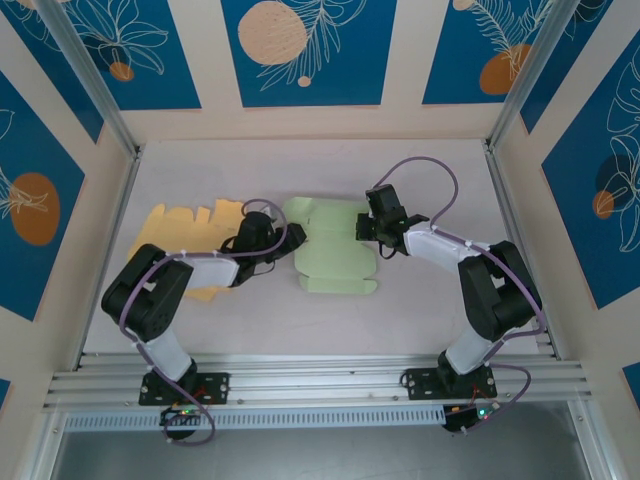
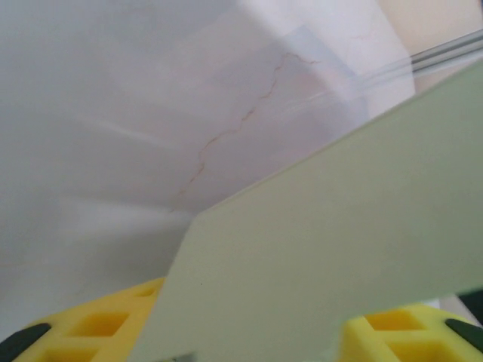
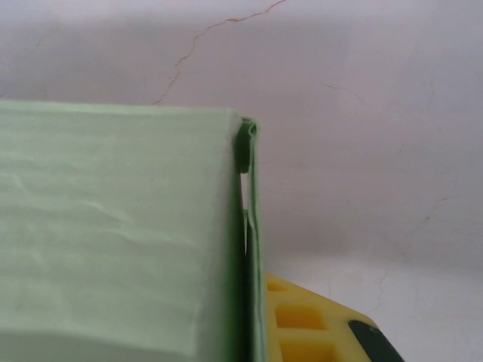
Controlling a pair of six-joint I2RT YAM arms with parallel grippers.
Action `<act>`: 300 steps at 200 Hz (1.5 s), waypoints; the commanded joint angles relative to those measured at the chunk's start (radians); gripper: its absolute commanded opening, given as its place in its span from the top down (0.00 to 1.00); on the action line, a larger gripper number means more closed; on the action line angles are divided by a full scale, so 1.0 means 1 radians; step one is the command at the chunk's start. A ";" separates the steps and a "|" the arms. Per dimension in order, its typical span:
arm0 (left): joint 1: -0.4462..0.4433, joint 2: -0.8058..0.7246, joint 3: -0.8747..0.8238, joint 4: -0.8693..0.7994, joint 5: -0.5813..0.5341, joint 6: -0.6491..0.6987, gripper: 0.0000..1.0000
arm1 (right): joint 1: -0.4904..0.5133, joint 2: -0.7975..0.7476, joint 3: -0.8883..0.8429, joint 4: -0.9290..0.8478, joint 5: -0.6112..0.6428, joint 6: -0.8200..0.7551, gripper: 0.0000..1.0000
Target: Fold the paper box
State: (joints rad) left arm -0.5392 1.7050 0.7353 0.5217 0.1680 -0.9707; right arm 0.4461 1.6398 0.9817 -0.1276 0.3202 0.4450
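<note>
Box (image 1: pixel 335 250) is held up mid-table, between the arms. Left gripper (image 1: pixel 278 243) is half open at its left edge. Right gripper (image 1: pixel 365 230) is set against the folded right edge; its grip cannot be told. Yellow sheet (image 1: pixel 185 235) is laid far left. Table (image 1: pixel 420 320) is left bare nearside.

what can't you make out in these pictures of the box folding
Left wrist view: the green paper box covers the gap between the left end effector fingers, so its grip is unclear.
Right wrist view: the box's folded edge hides one side of the right end effector; that finger is out of sight.
Top view: the left arm covers part of the yellow sheet; both end effectors are too small to read.
</note>
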 commanded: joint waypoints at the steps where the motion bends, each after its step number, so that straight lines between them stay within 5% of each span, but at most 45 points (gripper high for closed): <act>1: -0.005 -0.015 0.022 0.041 -0.005 -0.003 0.52 | 0.009 0.014 0.020 0.008 0.032 0.001 1.00; 169: -0.045 0.082 0.096 0.212 0.095 -0.056 0.69 | 0.043 0.066 0.037 -0.002 0.054 -0.008 1.00; 203: -0.053 0.093 0.102 0.216 0.092 -0.051 0.57 | 0.046 0.074 0.038 -0.003 0.056 -0.006 1.00; 277: -0.038 -0.029 0.010 0.140 0.046 0.045 0.57 | 0.040 0.077 0.038 -0.019 0.075 0.006 1.00; 300: -0.026 -0.085 -0.030 0.094 0.044 0.083 0.47 | 0.037 0.072 0.033 -0.020 0.083 0.012 1.00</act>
State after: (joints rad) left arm -0.5716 1.7000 0.7364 0.6220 0.2169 -0.9562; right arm 0.4747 1.7054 1.0000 -0.1196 0.4004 0.4572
